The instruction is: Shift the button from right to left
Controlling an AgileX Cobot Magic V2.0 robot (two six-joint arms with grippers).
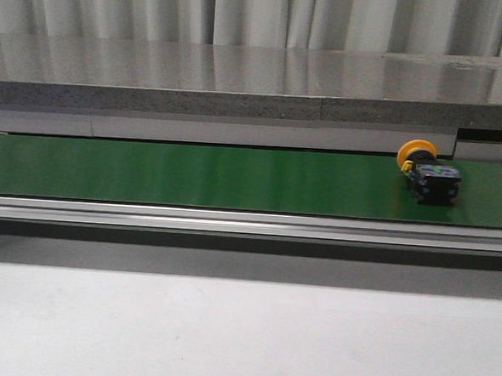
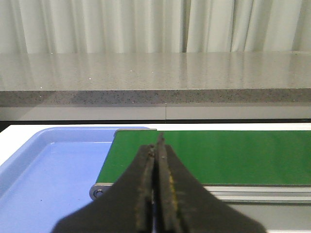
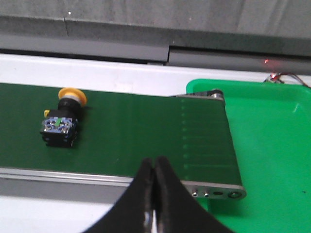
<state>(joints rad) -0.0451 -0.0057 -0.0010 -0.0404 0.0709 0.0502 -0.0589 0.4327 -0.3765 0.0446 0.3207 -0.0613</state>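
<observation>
Nearest in the front view: pale, matte counter [image 1: 225, 340], then a brushed metal rail [image 1: 232, 223] edging the belt. Beyond it, the green conveyor belt [image 1: 192, 174], smooth and slightly glossy, running flat from side to side. On its right part, lying on its side: the button [image 1: 428, 172], yellow-orange round cap toward the back, black blocky body toward the front, grey end with a tiny green mark. Farthest back, a speckled stone-like ledge [image 1: 240, 81] and pleated pale curtains [image 1: 245, 13].

Left gripper [image 2: 156, 155]: jaws pressed together, nothing between them, hanging over the left end of the belt beside a light-blue tray [image 2: 53, 170]. Right gripper [image 3: 154, 167]: jaws likewise closed and empty, near the belt's right end, just beside a bright green tray [image 3: 262, 141]; button well apart from it along the belt in the right wrist view [image 3: 62, 119].

Step in hand, by judgement: reach and pick not yet begun. To do it well: open the right jaws wide first, come down over the black body rather than the round cap, since flat plastic faces should seat better than a curved, likely slippery rim. Line up the jaws across the body's narrower faces, close firmly, lift clear of the belt before travelling left. Risk of the cap rolling the part if nudged sideways.
</observation>
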